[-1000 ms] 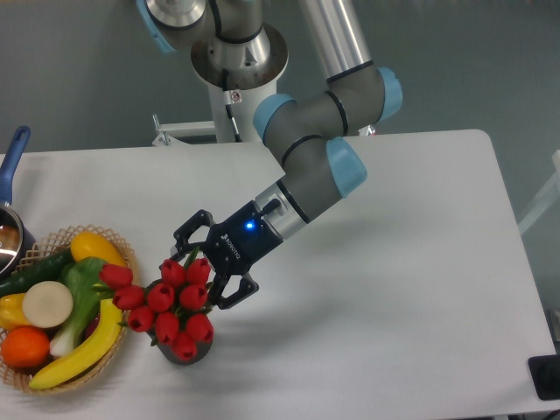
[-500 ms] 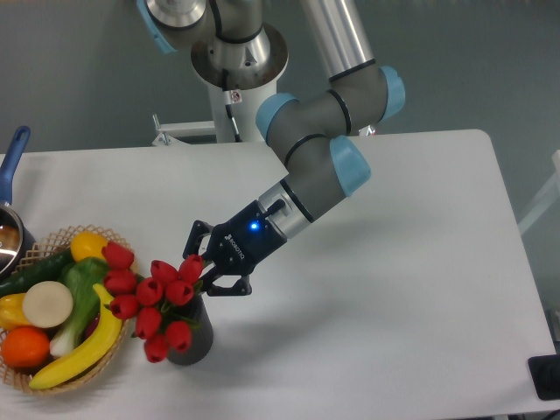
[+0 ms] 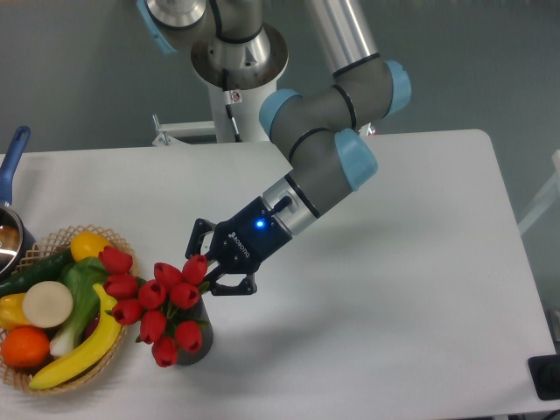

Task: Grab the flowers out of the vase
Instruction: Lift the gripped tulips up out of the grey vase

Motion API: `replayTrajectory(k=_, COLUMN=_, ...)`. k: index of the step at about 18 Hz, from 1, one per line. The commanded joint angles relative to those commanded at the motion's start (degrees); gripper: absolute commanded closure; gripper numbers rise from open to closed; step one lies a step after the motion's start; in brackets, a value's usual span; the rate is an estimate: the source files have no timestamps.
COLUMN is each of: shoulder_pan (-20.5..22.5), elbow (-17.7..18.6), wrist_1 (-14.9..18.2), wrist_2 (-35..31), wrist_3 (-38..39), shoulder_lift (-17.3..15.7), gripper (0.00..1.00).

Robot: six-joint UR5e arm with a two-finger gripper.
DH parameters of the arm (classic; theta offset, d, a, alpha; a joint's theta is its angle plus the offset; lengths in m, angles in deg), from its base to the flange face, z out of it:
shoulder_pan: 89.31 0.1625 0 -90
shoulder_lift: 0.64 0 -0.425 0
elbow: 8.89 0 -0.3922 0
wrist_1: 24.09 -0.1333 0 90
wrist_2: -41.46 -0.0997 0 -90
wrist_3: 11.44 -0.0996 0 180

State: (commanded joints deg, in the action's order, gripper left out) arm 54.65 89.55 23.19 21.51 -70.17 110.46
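The flowers (image 3: pixel 157 297), a bunch of red tulip buds with green stems, lean to the left over the dark vase (image 3: pixel 196 343) near the table's front left. Most of the vase is hidden behind the buds; only its lower right side shows. My gripper (image 3: pixel 208 269) reaches in from the upper right and is shut on the flowers at the right side of the bunch, just above the vase's mouth. A blue light glows on the gripper's body.
A round wicker basket (image 3: pixel 120 248) with a banana, an orange, a yellow pepper and green vegetables sits right next to the flowers on the left. A pot with a blue handle (image 3: pixel 10 159) stands at the far left edge. The arm's base (image 3: pixel 238 61) rises behind the table.
The gripper went from open around the bunch to shut on it. The flowers tipped left toward the basket and rose a little, uncovering part of the vase.
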Motion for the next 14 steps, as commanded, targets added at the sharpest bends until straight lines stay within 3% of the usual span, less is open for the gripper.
replayTrajectory(k=7, shoulder_pan=2.28, elbow=-1.41, wrist_1=0.0, wrist_2=4.13, wrist_3=6.68, shoulder_lift=-4.12, gripper=0.94)
replayTrajectory(k=14, shoulder_pan=4.13, elbow=-7.21, wrist_1=0.0, wrist_2=7.21, wrist_3=13.81, shoulder_lift=-4.48, gripper=0.94)
